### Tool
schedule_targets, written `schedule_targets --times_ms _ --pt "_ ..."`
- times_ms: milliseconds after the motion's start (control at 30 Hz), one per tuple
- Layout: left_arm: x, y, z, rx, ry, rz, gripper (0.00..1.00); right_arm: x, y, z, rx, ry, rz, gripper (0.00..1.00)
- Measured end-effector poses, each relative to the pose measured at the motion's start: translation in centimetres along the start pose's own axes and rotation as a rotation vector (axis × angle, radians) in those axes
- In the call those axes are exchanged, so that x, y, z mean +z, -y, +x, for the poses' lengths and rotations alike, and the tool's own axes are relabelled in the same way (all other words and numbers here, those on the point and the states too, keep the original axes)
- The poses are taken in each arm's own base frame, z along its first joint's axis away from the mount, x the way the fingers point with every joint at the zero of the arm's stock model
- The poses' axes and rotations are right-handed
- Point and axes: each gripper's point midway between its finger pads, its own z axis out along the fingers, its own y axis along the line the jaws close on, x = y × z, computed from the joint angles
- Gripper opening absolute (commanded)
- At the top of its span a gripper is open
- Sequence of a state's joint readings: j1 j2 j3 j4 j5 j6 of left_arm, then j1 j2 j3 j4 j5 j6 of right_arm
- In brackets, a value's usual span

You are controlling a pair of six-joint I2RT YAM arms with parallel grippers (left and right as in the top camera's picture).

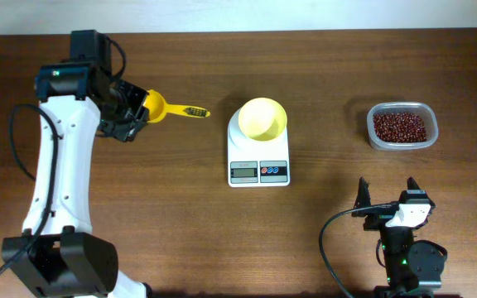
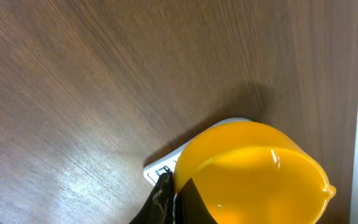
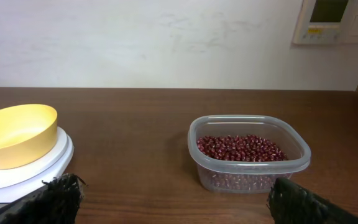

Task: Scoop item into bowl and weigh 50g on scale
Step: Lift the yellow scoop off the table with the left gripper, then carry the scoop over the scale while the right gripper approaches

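Observation:
The pale-yellow bowl [image 1: 262, 117] [image 3: 14, 134] stands on the white scale [image 1: 258, 170] [image 3: 30, 169] at mid-table. The reddish-brown beans [image 1: 400, 127] [image 3: 241, 148] lie in a clear tub at the right. At the far left my left gripper [image 1: 135, 114] [image 2: 174, 198] is shut on the cup rim of a yellow scoop [image 1: 157, 106] [image 2: 253, 168], whose handle points right toward the scale. My right gripper [image 1: 387, 197] [image 3: 176, 199] stands open near the front edge, facing the tub, with nothing between its fingers.
The clear plastic tub [image 1: 374, 139] [image 3: 253, 174] holds the beans at the right rear. A corner of the scale [image 2: 161, 168] shows behind the scoop in the left wrist view. A white wall with a control panel [image 3: 334, 18] lies beyond the table's far edge.

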State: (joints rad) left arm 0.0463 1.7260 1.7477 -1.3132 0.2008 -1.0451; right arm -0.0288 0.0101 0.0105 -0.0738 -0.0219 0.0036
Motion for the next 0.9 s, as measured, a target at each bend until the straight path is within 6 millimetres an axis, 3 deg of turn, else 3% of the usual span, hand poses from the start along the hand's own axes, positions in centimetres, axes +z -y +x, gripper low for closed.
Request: schedule_targets --times_ms 100,700,900 --pt "0.3 0.6 1.2 0.045 0.003 -0.007 0.00 0.0 0.0 0.0 0.000 0.000 0.000 0.99" --pt "0.4 0.9 1.0 -0.075 0.057 -0.015 0.00 0.0 0.0 0.0 0.000 0.002 0.000 0.99" --pt "0.4 0.9 1.0 -0.086 0.055 -0.018 0.00 -0.1 0.0 -2.5 -0.003 0.100 -0.001 0.99"
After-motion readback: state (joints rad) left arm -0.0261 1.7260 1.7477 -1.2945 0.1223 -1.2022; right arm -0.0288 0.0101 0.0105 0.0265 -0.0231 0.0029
